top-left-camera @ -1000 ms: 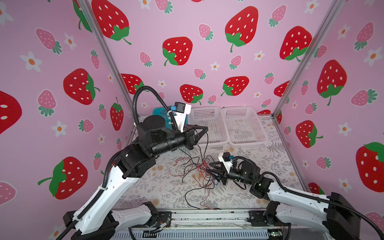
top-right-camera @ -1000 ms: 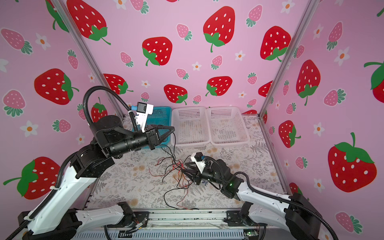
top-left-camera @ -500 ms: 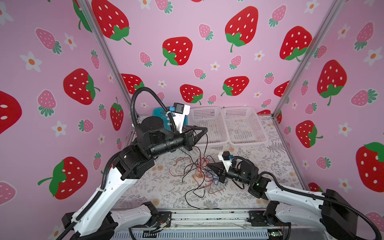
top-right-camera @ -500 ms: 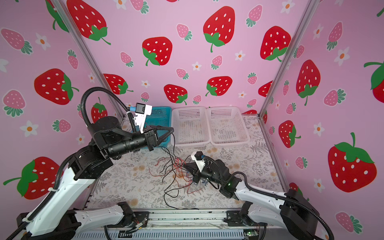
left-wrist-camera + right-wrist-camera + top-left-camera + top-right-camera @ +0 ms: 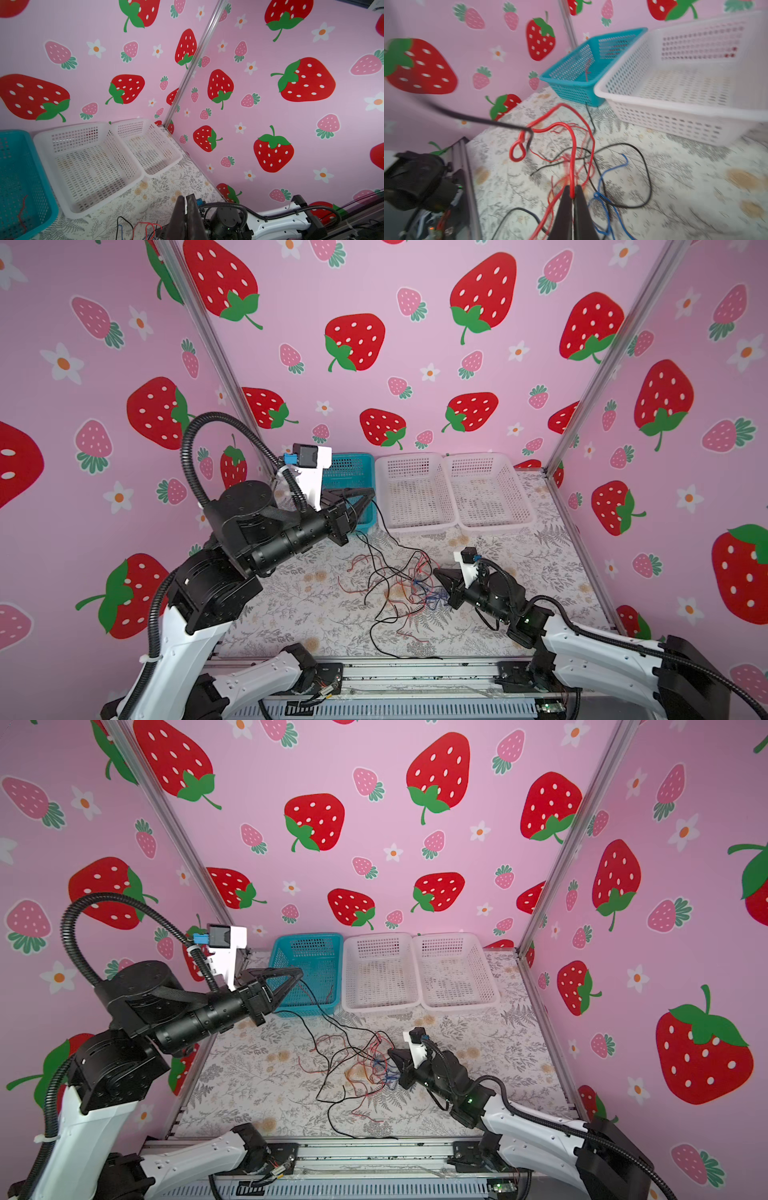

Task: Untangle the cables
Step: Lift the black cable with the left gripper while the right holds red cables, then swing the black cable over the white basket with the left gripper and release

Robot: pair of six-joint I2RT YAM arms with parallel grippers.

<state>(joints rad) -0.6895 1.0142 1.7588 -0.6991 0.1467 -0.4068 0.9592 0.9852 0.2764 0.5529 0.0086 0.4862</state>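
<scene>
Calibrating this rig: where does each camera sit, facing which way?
Top views: high in front, looking down on the cables, right gripper, and left gripper holding a black cable.
Left wrist: raised, facing the white baskets; shut fingertips show.
Right wrist: low, facing the blue basket; fingers pinch a red cable.
Shared: all show the blue basket.

Left hand (image 5: 371, 491) raised, right hand (image 5: 436, 572) low, both closed.
</scene>
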